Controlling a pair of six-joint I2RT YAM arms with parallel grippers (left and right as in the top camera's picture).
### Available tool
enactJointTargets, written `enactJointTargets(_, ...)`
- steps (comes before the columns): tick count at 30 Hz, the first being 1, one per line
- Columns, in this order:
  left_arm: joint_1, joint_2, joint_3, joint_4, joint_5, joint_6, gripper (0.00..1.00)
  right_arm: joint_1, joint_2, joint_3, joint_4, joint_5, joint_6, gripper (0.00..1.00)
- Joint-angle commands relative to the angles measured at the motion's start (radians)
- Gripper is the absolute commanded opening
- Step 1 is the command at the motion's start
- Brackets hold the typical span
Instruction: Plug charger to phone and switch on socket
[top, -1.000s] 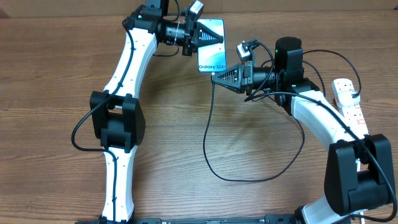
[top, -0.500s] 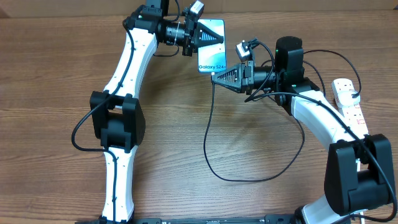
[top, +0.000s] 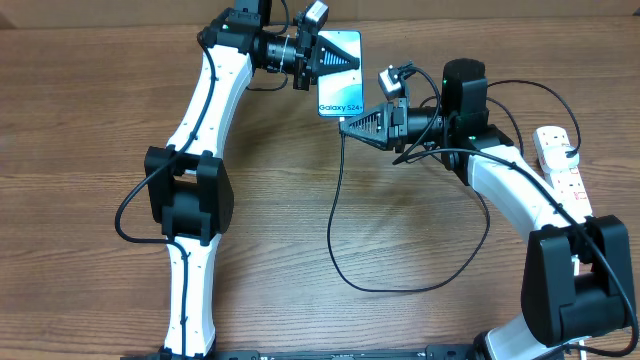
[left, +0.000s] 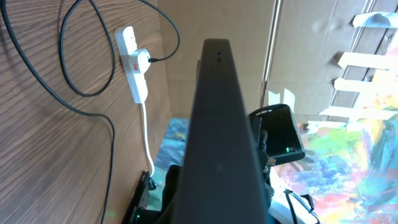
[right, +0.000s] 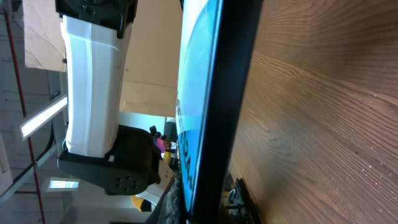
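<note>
My left tool is clamping the phone. My right tool is pinching the charger tip, just beside the phone's lower end.

Left arm: elbow bent, forearm reaching to the far side, wrist turned inward. Left gripper closed on the phone. Right arm: forearm angled inward, wrist level. Right gripper closed on the charger end. Grippers near each other, not touching.
</note>
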Motion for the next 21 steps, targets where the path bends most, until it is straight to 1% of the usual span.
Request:
enactJointTargets(1, -0.014, -0.033, 0.019, 0.001, 0.068, 0.010, 0.04, 0.010, -0.025, 0.017, 0.008, 0.017, 0.001, 0.04)
enactJointTargets(21, -0.014, -0.033, 0.019, 0.001, 0.068, 0.050, 0.04, 0.008, -0.025, 0.017, 0.012, -0.007, 0.004, 0.04)
